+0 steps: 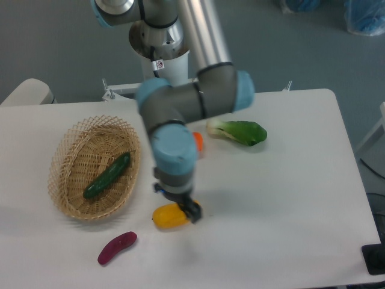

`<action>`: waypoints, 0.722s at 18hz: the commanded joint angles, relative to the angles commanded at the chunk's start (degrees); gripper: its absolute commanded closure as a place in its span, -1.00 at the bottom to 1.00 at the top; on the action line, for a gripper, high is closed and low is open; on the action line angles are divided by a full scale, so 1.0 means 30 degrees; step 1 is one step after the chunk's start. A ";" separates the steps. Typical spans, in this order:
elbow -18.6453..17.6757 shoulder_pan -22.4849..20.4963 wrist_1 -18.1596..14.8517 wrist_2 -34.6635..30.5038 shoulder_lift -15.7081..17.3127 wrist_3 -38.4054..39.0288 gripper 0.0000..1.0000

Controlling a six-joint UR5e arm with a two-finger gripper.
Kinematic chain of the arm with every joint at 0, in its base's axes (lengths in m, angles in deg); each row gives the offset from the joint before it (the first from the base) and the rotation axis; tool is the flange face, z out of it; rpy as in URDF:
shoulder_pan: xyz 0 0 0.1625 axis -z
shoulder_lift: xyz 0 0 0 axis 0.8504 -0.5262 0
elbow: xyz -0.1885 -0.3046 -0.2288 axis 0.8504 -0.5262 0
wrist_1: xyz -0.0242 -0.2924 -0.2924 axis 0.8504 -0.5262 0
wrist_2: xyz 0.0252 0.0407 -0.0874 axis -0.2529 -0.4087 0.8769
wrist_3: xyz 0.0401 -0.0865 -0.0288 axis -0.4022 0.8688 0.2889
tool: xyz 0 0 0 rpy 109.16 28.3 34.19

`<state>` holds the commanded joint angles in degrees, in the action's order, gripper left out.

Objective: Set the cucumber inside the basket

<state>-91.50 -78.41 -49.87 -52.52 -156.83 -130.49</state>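
The dark green cucumber (pixel 107 176) lies slanted inside the tan wicker basket (pixel 67 203) at the left of the table, with nothing touching it. My gripper (pixel 182 206) hangs well to the right of the basket, over the yellow vegetable (pixel 166 217). Nothing shows between its dark fingers (pixel 194 211), but the wrist above covers most of them, so their spread is unclear.
A purple curved vegetable (pixel 117 247) lies near the front edge below the basket. An orange round vegetable (pixel 198 141) is partly hidden behind the arm's wrist (pixel 173 152). A leafy green vegetable with a white stem (pixel 237 132) lies further right.
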 joint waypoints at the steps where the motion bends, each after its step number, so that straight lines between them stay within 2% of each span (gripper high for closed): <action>1: 0.0439 -0.0205 -0.0001 0.0000 -0.0380 -0.0236 -1.00; 3: 0.0998 -0.0644 -0.0030 0.0029 -0.0764 -0.1403 -1.00; 5: 0.1059 -0.0938 -0.0001 0.0029 -0.0940 -0.2869 -1.00; 13: 0.0972 -0.1086 0.0204 0.0000 -0.1146 -0.3198 -1.00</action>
<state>-88.59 -81.67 -49.26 -52.52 -160.27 -140.09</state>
